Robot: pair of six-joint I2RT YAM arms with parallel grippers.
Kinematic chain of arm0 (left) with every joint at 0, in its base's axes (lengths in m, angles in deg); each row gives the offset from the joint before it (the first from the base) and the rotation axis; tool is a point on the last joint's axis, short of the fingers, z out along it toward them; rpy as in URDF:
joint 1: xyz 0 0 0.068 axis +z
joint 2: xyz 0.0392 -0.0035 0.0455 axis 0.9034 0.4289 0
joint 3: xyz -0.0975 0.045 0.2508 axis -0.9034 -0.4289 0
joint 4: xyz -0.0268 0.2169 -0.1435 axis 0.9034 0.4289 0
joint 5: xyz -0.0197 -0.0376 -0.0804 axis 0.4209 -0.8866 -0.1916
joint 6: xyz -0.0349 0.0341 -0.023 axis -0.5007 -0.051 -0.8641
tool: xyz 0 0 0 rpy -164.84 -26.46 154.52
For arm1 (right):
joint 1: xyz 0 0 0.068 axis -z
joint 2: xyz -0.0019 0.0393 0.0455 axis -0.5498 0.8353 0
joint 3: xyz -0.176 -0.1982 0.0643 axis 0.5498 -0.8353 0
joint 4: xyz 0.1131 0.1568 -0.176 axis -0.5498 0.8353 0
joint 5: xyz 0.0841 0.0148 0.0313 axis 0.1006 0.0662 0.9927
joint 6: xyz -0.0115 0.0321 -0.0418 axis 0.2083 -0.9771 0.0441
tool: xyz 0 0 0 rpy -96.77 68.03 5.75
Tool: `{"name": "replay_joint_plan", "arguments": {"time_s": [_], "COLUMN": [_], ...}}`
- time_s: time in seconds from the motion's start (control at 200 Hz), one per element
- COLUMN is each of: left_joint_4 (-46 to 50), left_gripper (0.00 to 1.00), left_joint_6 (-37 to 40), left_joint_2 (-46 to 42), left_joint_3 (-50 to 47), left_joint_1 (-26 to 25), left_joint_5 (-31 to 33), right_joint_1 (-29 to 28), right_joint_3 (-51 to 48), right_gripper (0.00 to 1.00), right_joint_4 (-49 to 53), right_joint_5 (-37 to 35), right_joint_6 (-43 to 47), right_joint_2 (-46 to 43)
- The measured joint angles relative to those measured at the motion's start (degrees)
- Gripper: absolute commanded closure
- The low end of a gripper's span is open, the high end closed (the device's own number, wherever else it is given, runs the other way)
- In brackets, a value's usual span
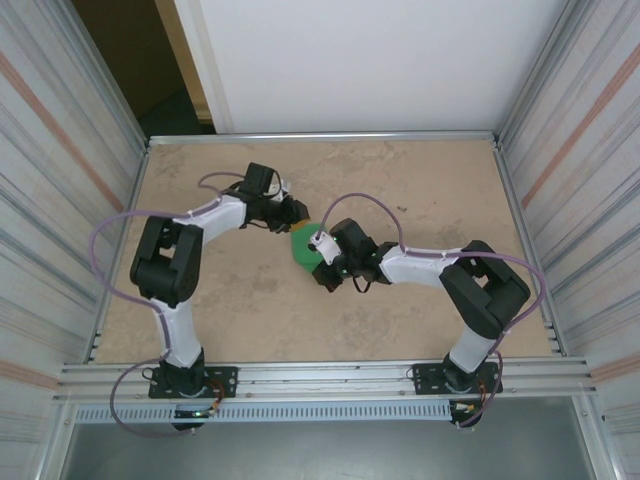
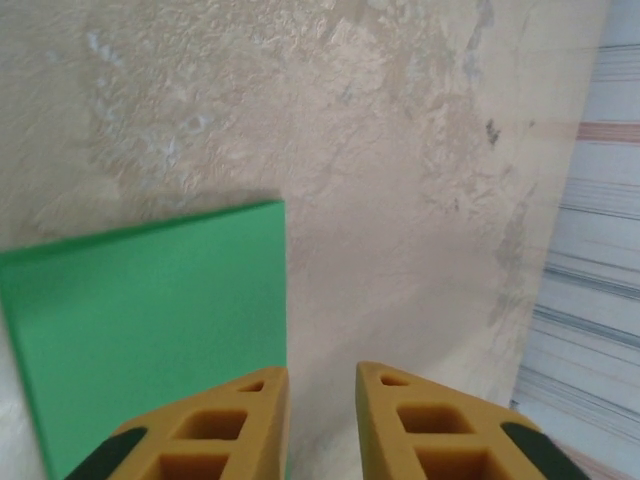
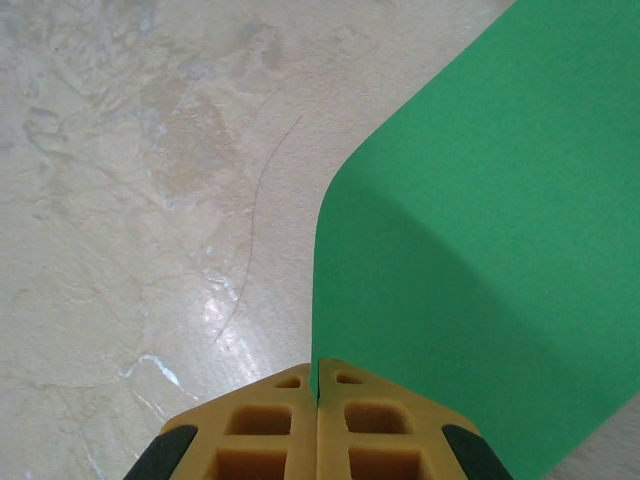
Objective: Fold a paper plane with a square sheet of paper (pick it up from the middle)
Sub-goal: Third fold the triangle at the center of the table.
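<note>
Right wrist view: the right gripper [image 3: 317,366] has its two yellow fingers pressed together. The near edge of the square sheet of paper [image 3: 480,230] runs straight into the seam between them, so the gripper is clamped on the sheet. From that pinch the bright green paper spreads ahead of the fingers and off to their right, bowed rather than flat. Bare mottled table [image 3: 130,180] lies ahead and to the fingers' left.

In the left wrist view the left gripper [image 2: 322,372] has its fingers parted by a narrow gap, with table showing through and nothing gripped. A flat corner of the green sheet lies ahead and to the left of that gripper, its straight edge running down to the left fingertip.

From the top external view the sheet sits between the two grippers, with both close against it.
</note>
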Motion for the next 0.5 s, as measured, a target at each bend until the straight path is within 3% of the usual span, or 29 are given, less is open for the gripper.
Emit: {"name": "replay_joint_plan", "arguments": {"time_s": [0.501], "left_joint_4": [10.8], "left_gripper": [0.91], "left_joint_6": [7.56], "left_joint_2": [10.43], "left_joint_3": [7.41], "left_joint_1": [-0.76], "left_joint_5": [5.07], "right_joint_1": [1.66], "right_joint_3": [1.77], "right_gripper": [1.0], "right_joint_4": [1.4], "right_joint_5": [3.41], "right_joint_6": [-3.63], "right_joint_2": [2.29]}}
